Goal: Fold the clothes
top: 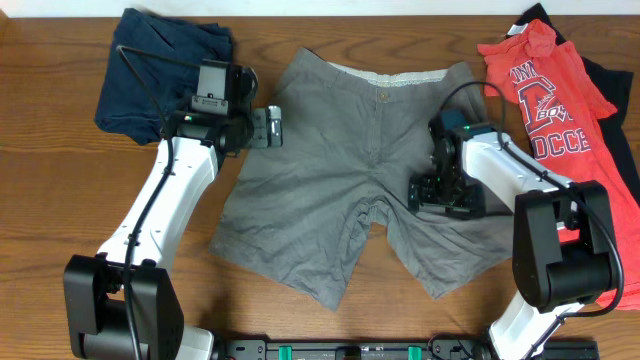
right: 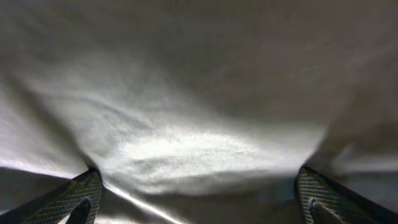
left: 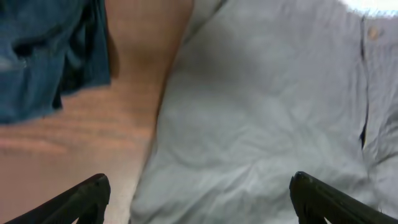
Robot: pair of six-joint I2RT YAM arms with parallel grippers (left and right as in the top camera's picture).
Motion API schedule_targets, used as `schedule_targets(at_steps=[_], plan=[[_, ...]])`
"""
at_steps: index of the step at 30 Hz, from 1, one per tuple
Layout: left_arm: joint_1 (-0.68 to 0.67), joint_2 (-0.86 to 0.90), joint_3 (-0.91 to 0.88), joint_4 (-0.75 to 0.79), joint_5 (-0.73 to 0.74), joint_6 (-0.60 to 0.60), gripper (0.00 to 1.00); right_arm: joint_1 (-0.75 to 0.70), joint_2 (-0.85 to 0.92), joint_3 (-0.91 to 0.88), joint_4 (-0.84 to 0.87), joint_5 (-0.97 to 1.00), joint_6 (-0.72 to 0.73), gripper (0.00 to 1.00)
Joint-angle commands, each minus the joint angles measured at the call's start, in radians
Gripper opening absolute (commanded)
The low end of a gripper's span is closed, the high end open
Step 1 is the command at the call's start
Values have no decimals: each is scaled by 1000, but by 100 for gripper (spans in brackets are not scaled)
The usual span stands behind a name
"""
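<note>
Grey shorts fill the middle and right, creased, lying flat on the table. A button sits far right, with the fly seam running down below it. A strip of bare wood shows left of the shorts' edge. Navy shorts lie bunched at far left. The left gripper hangs near, its fingers wide apart over that edge, gripping nothing.

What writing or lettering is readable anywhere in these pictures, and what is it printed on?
"OCCE": large dark letters on the red T-shirt with dark lettering, with the ends of the word lost in the folds.
Smaller dark lettering and an emblem above it on the same shirt: too small and creased to read.
Grey-khaki cotton shorts: no text visible.
Dark navy shorts: no text visible.
</note>
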Motion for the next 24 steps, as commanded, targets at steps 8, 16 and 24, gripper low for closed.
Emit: schedule_targets(at_steps=[8,16,24], plan=[[1,128,55,137,47,61,95,5,-68,-5,19,-65,-2,99],[0,384,347,37,98,139,95,-6,-237,127,10,-64,-103,99],[1,589,560,-71,100,257,95,-6,-283,186,24,-58,-169,99]])
